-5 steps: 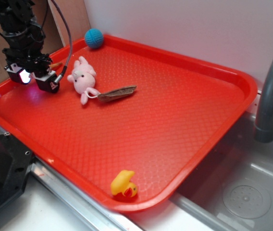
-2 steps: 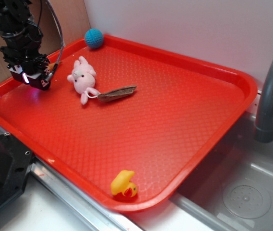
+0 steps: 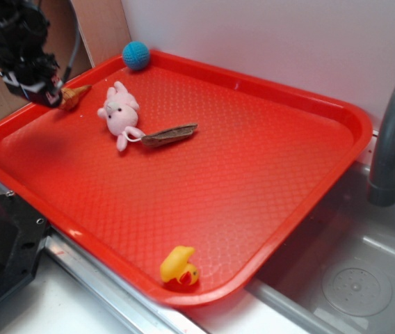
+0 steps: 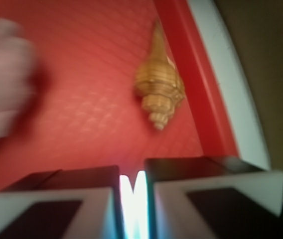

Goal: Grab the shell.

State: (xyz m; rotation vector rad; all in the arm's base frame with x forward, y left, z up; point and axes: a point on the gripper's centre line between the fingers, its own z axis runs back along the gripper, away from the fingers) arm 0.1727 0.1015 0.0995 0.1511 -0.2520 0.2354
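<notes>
The shell [image 4: 159, 89] is a small tan-orange ridged spiral lying on the red tray [image 3: 253, 181], close to the raised rim at the tray's far left. In the exterior view the shell [image 3: 74, 95] pokes out just right of my gripper [image 3: 39, 92]. In the wrist view my gripper [image 4: 131, 174] sits below the shell and apart from it. Its jaws are drawn together to a thin lit slit with nothing between them.
A pink plush [image 3: 119, 111] lies right of the shell, with a flat brown leaf-like piece [image 3: 170, 134] beside it. A blue ball [image 3: 135, 54] rests at the far rim and a yellow duck [image 3: 179, 266] near the front edge. A grey faucet [image 3: 392, 132] and sink stand to the right.
My gripper has moved back and up toward the tray's far-left rim, and its fingers have come together. The shell now shows to its right.
</notes>
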